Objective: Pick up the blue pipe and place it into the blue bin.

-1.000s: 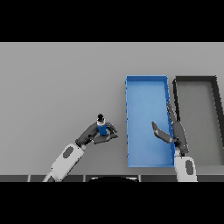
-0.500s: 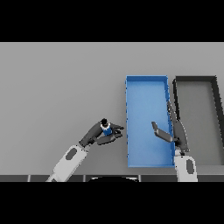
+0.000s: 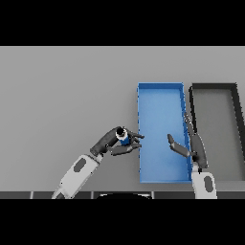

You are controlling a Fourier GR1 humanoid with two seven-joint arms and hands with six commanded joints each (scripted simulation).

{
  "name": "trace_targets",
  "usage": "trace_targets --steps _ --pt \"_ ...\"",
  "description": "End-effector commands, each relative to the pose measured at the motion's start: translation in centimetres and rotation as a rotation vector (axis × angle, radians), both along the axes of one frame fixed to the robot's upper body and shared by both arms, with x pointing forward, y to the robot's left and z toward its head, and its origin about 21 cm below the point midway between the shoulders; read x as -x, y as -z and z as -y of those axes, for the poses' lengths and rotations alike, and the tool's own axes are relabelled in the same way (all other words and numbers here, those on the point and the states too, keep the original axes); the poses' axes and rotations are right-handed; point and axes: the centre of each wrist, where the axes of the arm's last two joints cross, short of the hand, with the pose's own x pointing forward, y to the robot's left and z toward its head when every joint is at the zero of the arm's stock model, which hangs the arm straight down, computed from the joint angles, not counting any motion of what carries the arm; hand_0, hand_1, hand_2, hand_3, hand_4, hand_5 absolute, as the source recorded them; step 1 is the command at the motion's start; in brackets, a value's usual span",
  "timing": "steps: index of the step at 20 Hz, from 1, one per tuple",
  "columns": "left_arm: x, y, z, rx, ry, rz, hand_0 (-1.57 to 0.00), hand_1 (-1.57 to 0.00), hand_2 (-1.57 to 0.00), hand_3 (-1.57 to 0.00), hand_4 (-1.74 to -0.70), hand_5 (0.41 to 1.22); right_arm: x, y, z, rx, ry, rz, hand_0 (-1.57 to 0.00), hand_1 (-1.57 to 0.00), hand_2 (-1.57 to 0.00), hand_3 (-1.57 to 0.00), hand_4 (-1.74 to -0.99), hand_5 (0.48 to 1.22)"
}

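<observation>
The blue bin [image 3: 160, 115] and the dark bin [image 3: 214, 119] beside it hold nothing. The right hand [image 3: 191, 143] hovers over the blue bin, fingers released. The left hand [image 3: 115, 142] grasps the blue pipe [image 3: 124, 137] just left of the blue bin, above the grey table [image 3: 62, 95].

place: bare sorting bench | cues: plain grey table [image 3: 57, 91]; blue bin [image 3: 161, 178]; dark bin [image 3: 235, 139]

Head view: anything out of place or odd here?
Nothing stands out. The left robot hand holds the blue pipe just left of the blue bin, not yet inside. The right robot hand hangs open over the bin's right wall. The dark bin sits square beside it.
</observation>
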Motion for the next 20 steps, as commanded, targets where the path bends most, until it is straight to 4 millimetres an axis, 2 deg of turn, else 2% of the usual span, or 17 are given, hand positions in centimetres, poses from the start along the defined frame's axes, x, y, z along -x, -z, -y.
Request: trace_targets --steps 1,3,4,7,9,11,13,15,20 --pt "-0.2 -0.3 0.2 -0.016 -0.004 -0.012 -1.56 -1.56 -1.57 -1.57 -1.47 1.219 -0.2 -0.1 0.0 -0.003 0.003 0.003 0.00 0.00 0.00 0.00 -1.158 0.643" --pt "0.0 -0.8 0.3 -0.020 0.005 -0.005 -1.57 -1.57 -1.57 -1.57 -1.47 1.220 -1.0 -0.2 -0.2 -0.005 0.011 -0.001 0.00 0.00 0.00 0.00 -1.151 0.643" --pt "0.2 -0.3 0.3 -0.032 0.001 -0.016 -1.57 -1.57 -1.57 -1.57 -1.47 1.220 -1.0 -0.3 -0.2 0.002 0.013 0.012 0.00 0.00 0.00 0.00 -1.145 0.643" --pt "-0.1 0.0 -0.2 -0.042 -0.002 -0.021 -1.57 -1.57 -1.57 -1.57 -1.47 1.220 0.3 -0.9 -0.3 0.031 0.038 0.050 0.00 0.00 0.00 0.00 -1.138 0.643" --pt "-0.2 0.2 0.0 -0.051 -0.003 -0.012 -1.57 -1.57 -1.57 -1.57 -1.47 1.220 1.3 -1.8 -0.4 0.054 0.069 0.072 0.00 0.00 0.00 0.00 -1.188 0.643" --pt "-0.1 -0.1 0.3 -0.040 0.003 -0.003 -1.57 -1.57 -1.57 -1.57 -1.47 1.220 2.0 -2.3 -0.4 0.068 0.087 0.061 0.00 0.00 0.00 0.00 -1.184 0.642" --pt "-0.2 0.2 0.4 -0.045 0.012 -0.017 -1.57 -1.57 -1.57 -1.57 -1.47 1.221 2.1 -3.1 -0.4 -0.007 0.019 0.113 0.00 0.00 -0.04 0.00 -1.195 0.648" --pt "0.1 0.2 0.3 -0.032 0.022 -0.014 -1.57 -1.57 -1.57 -1.57 -1.47 1.221 1.9 -5.0 -0.2 -0.143 -0.113 0.103 0.00 -0.02 -0.09 0.00 -1.202 0.624" --pt "0.1 -0.2 0.3 -0.037 0.021 -0.015 -1.57 -1.57 -1.57 -1.57 -1.47 1.221 0.2 -11.2 -1.3 -0.171 -0.429 0.057 0.00 -0.01 -0.11 0.00 -1.237 0.577"
